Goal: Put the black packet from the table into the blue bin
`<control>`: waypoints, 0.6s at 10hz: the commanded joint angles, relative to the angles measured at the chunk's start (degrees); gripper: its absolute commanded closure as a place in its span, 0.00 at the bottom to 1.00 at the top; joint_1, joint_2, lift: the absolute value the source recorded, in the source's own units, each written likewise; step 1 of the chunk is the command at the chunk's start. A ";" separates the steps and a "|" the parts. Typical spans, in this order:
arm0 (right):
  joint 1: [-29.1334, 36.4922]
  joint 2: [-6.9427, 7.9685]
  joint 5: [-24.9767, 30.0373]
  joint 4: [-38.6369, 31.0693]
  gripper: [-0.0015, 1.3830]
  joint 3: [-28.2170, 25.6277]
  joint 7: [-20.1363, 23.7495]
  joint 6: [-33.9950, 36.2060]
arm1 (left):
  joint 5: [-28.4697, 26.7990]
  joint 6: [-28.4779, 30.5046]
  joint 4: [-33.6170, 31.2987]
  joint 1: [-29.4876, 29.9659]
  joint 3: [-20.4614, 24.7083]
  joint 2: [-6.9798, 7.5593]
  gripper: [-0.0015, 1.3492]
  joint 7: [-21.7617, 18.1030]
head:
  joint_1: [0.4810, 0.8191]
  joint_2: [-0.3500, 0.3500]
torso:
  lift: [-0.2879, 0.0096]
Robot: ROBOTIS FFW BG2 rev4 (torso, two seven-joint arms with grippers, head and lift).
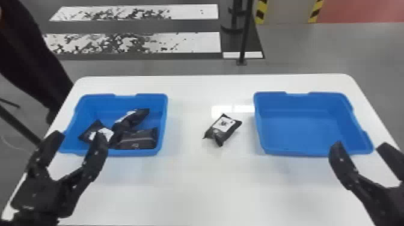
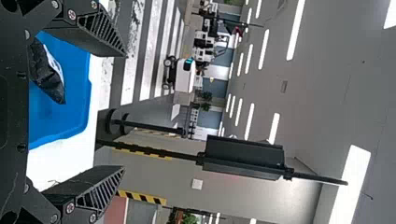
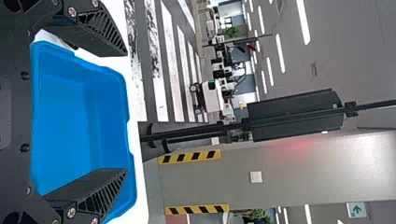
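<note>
Between two blue bins a black packet [image 1: 224, 129] with a white label lies on the white table. The left blue bin [image 1: 162, 120] holds several black packets; the right blue bin [image 1: 300, 129] has nothing in it. My left gripper [image 1: 80, 135] is open above the near-left part of the left bin. My right gripper [image 1: 359, 145] stands open at the near-right corner of the right bin. In the left wrist view the left gripper [image 2: 125, 112] has nothing between its fingers. The right gripper [image 3: 127, 112] in the right wrist view is likewise empty.
The white table [image 1: 192, 186] has rounded far corners. Black poles [image 1: 245, 33] stand on the floor behind it. Dark clothed legs of a person show beyond the table's left edge.
</note>
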 commanded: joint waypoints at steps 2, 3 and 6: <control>0.01 0.05 -0.11 0.00 0.10 0.00 -0.01 0.00 | 0.00 0.14 0.00 0.00 0.00 0.00 0.13 0.00 | 0.63 0.55 | 0.60; -0.14 0.05 -0.11 0.00 0.10 0.00 -0.01 0.00 | 0.00 0.28 0.00 0.00 -0.11 0.09 0.13 0.00 | 0.63 0.55 | 0.60; -0.14 0.05 -0.11 0.14 0.10 0.00 0.08 0.00 | -0.34 0.14 0.00 -0.14 -0.46 0.18 0.13 -0.18 | 0.63 0.55 | 0.60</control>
